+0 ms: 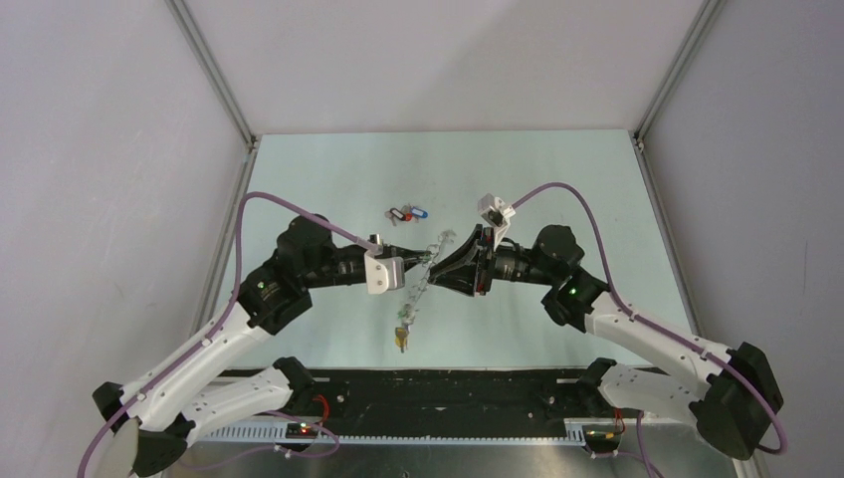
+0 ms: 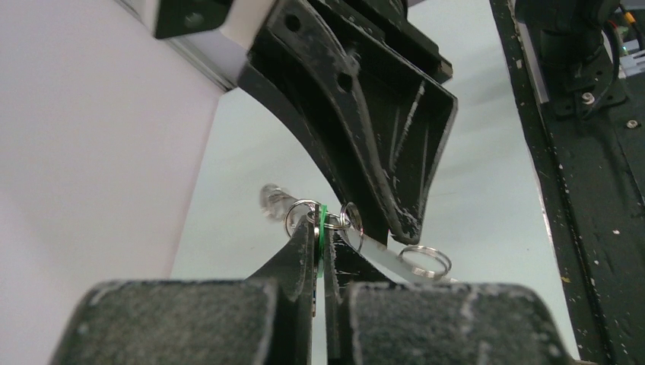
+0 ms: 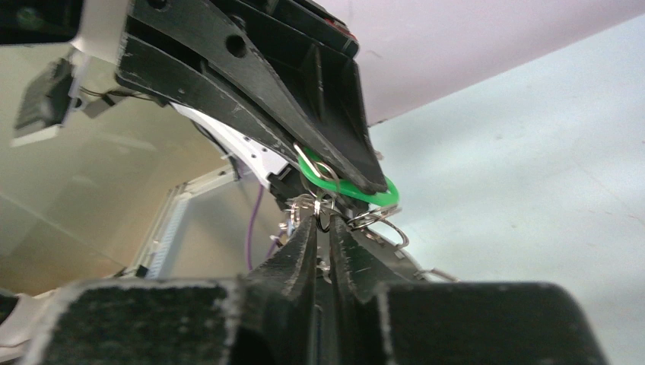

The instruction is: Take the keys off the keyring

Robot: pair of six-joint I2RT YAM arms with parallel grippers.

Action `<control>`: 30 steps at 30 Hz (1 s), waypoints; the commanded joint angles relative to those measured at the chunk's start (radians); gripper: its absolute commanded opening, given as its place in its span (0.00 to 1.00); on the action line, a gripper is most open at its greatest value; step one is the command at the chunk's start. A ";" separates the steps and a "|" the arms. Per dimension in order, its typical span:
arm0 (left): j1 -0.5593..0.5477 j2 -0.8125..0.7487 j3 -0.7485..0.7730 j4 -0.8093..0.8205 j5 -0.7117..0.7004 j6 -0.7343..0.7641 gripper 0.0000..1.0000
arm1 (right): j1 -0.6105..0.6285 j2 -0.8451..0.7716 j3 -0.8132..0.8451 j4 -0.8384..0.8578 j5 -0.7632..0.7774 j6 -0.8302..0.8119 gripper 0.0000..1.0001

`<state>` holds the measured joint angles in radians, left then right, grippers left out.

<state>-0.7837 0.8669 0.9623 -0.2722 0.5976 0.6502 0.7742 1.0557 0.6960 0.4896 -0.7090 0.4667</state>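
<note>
From above, the left end effector (image 1: 426, 257) and right end effector (image 1: 438, 271) meet over the desk (image 1: 557, 189). The keyring (image 1: 418, 294) dangles between them, with loose keys (image 1: 406, 213) lying behind. Left wrist: its fingers clamp a green key head (image 2: 322, 220). Right wrist: fingers stand narrowly apart around a small ring (image 3: 323, 209).
</note>
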 commanded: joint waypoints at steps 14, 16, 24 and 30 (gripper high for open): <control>0.000 -0.003 0.016 0.130 0.008 -0.005 0.00 | 0.059 -0.211 -0.086 -0.024 0.153 -0.345 0.41; -0.001 0.000 0.014 0.127 0.013 -0.004 0.00 | 0.073 -0.232 -0.105 -0.014 0.171 -0.396 0.41; -0.002 0.014 0.014 0.123 0.024 0.000 0.00 | 0.093 -0.240 -0.113 0.007 0.230 -0.489 0.40; -0.003 0.022 0.013 0.121 0.027 0.004 0.00 | 0.095 -0.224 -0.112 0.055 0.265 -0.520 0.39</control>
<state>-0.7849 0.8917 0.9623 -0.2070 0.6056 0.6521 0.8627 0.8276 0.5831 0.4606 -0.4873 -0.0025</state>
